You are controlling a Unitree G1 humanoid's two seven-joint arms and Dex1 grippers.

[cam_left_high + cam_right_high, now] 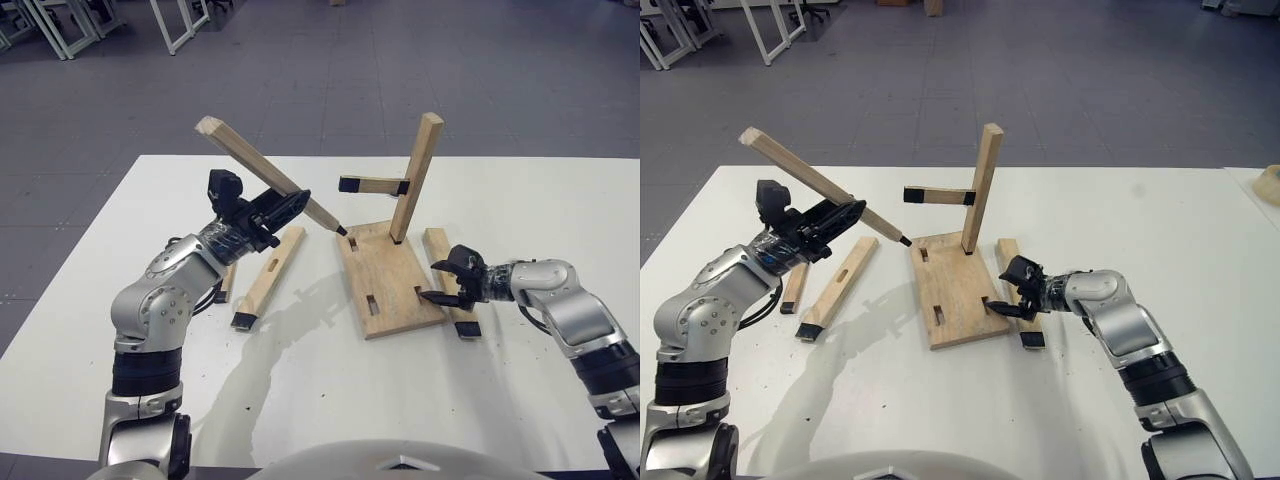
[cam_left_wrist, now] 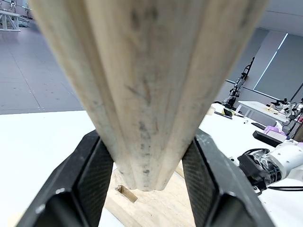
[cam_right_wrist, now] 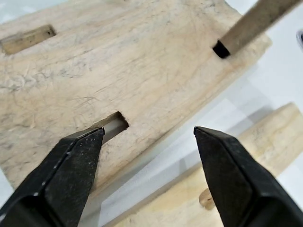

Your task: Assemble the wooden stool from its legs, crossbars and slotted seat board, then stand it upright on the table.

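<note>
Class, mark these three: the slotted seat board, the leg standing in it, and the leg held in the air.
seat board [image 1: 392,272], left eye view, bare middle of its top face.
standing leg [image 1: 418,165], left eye view, mid-shaft.
held leg [image 1: 245,155], left eye view, upper shaft.

Bright, even light from above, soft grey shadows on the white table [image 1: 480,400], close-up leg [image 2: 142,85] slightly blurred

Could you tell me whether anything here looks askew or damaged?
The leg standing in the seat board leans instead of standing straight, its crossbar jutting out with a free end. Nothing looks damaged.
</note>
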